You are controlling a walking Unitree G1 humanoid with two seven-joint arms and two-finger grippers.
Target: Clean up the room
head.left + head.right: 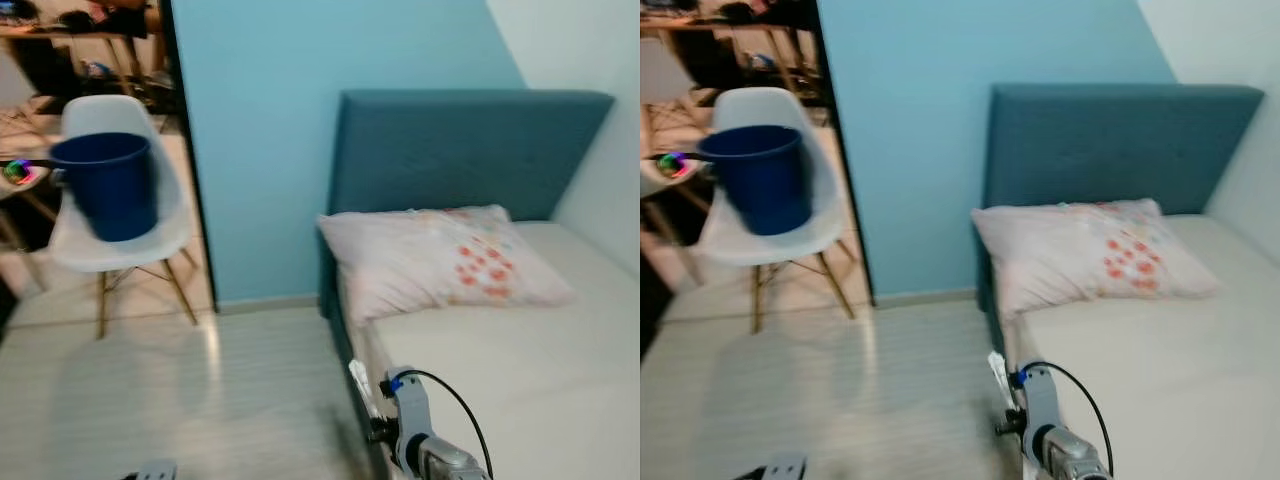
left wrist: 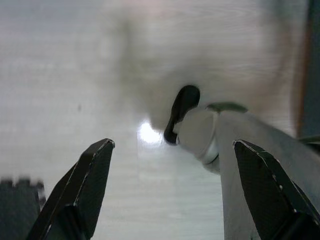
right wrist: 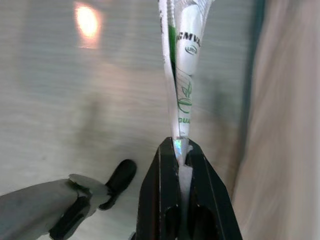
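beside bed [image 1: 520,370], bucket [image 1: 108,183] on chair [image 1: 150,235].

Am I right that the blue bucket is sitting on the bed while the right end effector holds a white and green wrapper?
Not quite: the blue bucket sits on the white chair, as the left eye view shows. The right end effector does hold the white and green wrapper.

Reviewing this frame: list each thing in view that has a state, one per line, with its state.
right gripper: shut on the white wrapper, above the floor beside the bed
white wrapper: pinched at one end, sticking out past the fingertips
left gripper: open, holding nothing
blue bucket: upright on the white chair
white chair: upright
pillow: lying against the headboard
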